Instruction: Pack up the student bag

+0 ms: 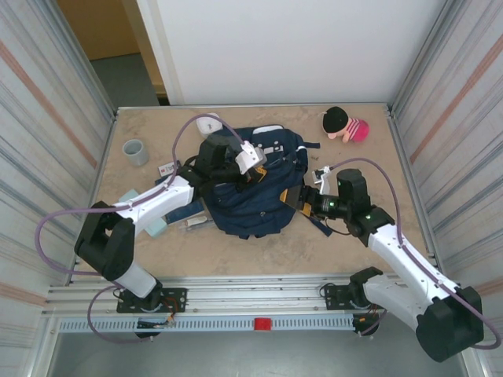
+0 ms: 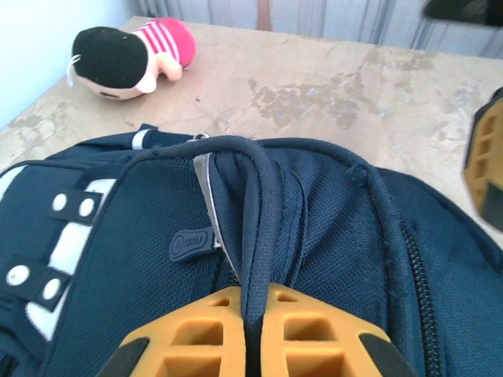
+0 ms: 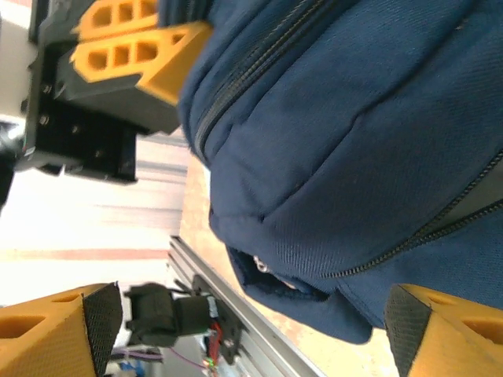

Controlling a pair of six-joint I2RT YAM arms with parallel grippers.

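Your left claw (image 2: 253, 334) is pressed together on a fabric edge by the zipper at the middle of the student bag (image 1: 255, 192), with the dark cloth pinched between its orange fingers (image 2: 196, 342). The bag lies in the middle of the desk (image 1: 259, 251), and its white buckle patch (image 2: 63, 236) is on the side toward the far edge. Your right claw (image 1: 302, 196) sits at the bag's right side with its fingers spread wide. A navy corner of the bag hangs between them, and you cannot tell from the wrist view whether it touches either pad. A plush doll (image 1: 346, 124) lies near the far right corner, and a grey cup (image 1: 135, 151) stands near the far left corner.
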